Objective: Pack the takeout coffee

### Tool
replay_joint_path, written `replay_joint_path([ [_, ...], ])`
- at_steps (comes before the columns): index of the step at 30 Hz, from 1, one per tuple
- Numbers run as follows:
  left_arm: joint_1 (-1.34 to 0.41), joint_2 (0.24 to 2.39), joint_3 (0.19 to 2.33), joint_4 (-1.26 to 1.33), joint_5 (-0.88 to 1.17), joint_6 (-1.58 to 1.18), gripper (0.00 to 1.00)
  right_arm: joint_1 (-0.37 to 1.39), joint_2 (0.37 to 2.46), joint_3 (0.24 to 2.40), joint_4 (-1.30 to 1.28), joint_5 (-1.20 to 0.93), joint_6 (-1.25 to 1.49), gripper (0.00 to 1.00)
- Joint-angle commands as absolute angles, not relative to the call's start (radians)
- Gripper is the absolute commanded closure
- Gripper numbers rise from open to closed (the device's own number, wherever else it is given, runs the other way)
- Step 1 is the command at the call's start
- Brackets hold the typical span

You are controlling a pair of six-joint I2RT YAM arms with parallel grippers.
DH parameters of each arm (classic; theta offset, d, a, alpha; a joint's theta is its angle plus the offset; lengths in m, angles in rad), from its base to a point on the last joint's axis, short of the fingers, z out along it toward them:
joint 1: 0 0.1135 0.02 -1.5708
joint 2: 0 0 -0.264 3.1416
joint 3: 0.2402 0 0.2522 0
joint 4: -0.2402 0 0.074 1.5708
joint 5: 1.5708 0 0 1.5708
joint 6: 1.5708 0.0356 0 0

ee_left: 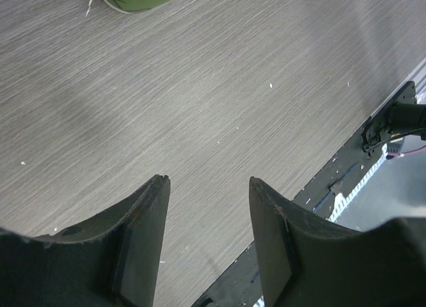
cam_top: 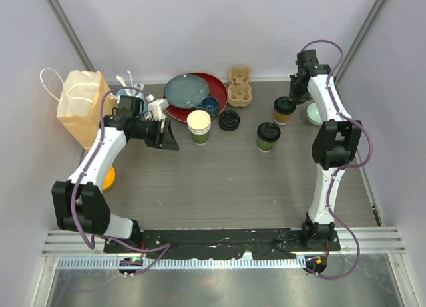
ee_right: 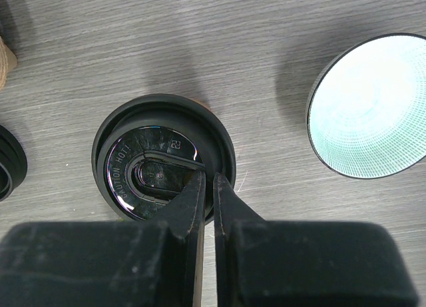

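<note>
The right gripper [ee_right: 208,180], fingers pinched together, is at the black lid [ee_right: 163,157] on the brown-sided cup [cam_top: 284,110] in the overhead view's upper right, while the left gripper [ee_left: 208,182] is hanging open and empty at left, well apart from the lidded green-sided cup [cam_top: 268,136].

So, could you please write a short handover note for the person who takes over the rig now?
Left gripper: open, empty, above the bare table.
Right gripper: shut, tips at the black lid of the brown cup; contact unclear.
Green cup: on the table, beside the brown cup, lid on.
Done: both cups are lidded.
Left: neither cup is packed; probably they go into the cardboard carrier or the paper bag.
</note>
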State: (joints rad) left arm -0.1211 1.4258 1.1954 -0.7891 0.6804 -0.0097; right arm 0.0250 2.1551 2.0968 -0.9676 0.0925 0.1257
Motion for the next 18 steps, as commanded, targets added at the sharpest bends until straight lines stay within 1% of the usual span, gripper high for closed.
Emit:
replay_joint_path([
  [1, -0.107, 1.404, 1.302, -0.863, 0.672, 0.080, 0.43, 0.023, 2.146, 2.095, -0.937, 0.094, 0.104, 0.90],
  [2, -0.104, 1.404, 1.319, -0.882, 0.664, 0.098, 0.41, 0.023, 2.148, 2.091, -0.937, 0.094, 0.103, 0.90],
  [6, -0.097, 1.394, 1.410, -1.006, 0.650, 0.176, 0.36, 0.023, 2.152, 2.091, -0.936, 0.098, 0.092, 0.86],
  [10, -0.080, 1.379, 1.489, -1.063, 0.626, 0.216, 0.35, 0.023, 2.157, 2.086, -0.927, 0.097, 0.089, 0.86],
  [18, -0.046, 1.358, 1.519, -1.083, 0.578, 0.230, 0.34, 0.023, 2.158, 2.036, -0.891, 0.091, 0.086, 0.86],
])
